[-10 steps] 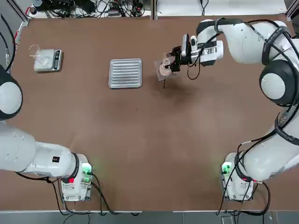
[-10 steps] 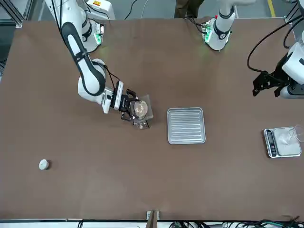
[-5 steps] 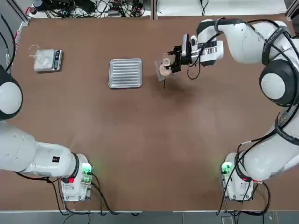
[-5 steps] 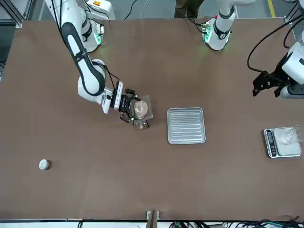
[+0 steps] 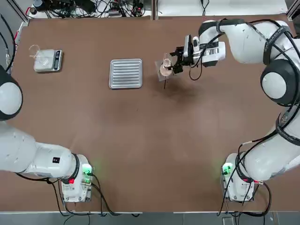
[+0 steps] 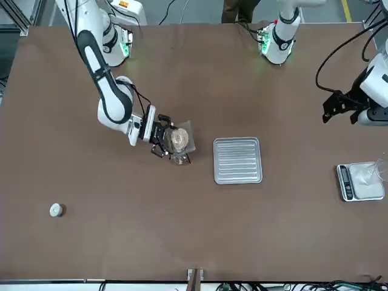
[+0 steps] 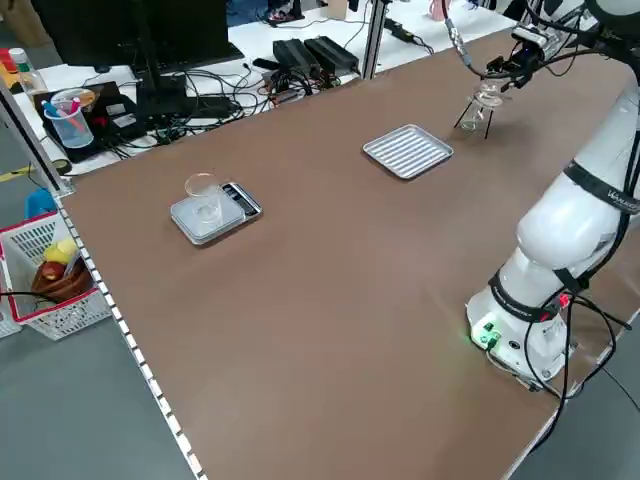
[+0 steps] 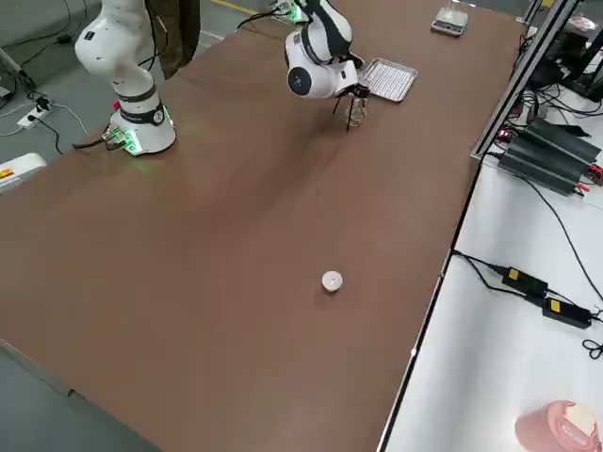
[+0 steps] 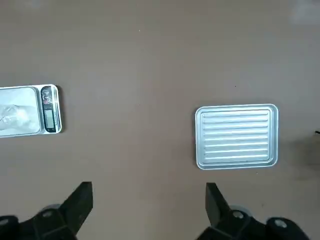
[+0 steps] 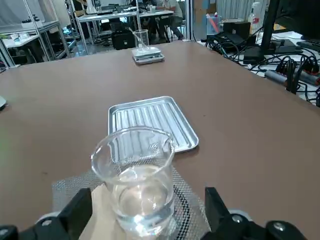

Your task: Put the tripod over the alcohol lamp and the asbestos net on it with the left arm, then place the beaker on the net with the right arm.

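Beaker of clear glass (image 10: 137,175) stands on the thin grey wire-mesh asbestos net (image 10: 66,189), atop the black wire tripod (image 7: 489,124) with the squat clear glass alcohol lamp (image 7: 471,119) beneath. The right gripper (image 10: 150,192) is open at the beaker. The left gripper (image 9: 150,185), also open, hangs over the brown tabletop (image 5: 140,140).

Right claw (image 6: 174,139) beside the grey mesh net (image 6: 191,134), ribbed silver tray (image 6: 237,160) near, on brown tabletop (image 6: 182,236).
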Robot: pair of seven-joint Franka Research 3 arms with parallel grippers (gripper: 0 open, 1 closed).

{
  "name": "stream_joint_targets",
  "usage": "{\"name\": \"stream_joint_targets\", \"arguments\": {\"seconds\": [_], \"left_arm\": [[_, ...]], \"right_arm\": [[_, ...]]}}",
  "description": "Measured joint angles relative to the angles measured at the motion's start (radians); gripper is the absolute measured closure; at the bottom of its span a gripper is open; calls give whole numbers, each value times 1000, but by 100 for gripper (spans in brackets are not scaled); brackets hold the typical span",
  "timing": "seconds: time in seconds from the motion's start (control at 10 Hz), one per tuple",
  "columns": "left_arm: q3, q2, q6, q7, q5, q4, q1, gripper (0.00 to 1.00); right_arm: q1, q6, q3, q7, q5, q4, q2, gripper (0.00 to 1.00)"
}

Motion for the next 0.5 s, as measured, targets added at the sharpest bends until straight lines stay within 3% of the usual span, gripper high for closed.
{"name": "stream_joint_targets", "arguments": {"seconds": [0.5], "left_arm": [[0, 0, -2, 0, 0, 0, 0, 0]], "right_arm": [[-29, -2, 2, 0, 0, -26, -30, 0]]}}
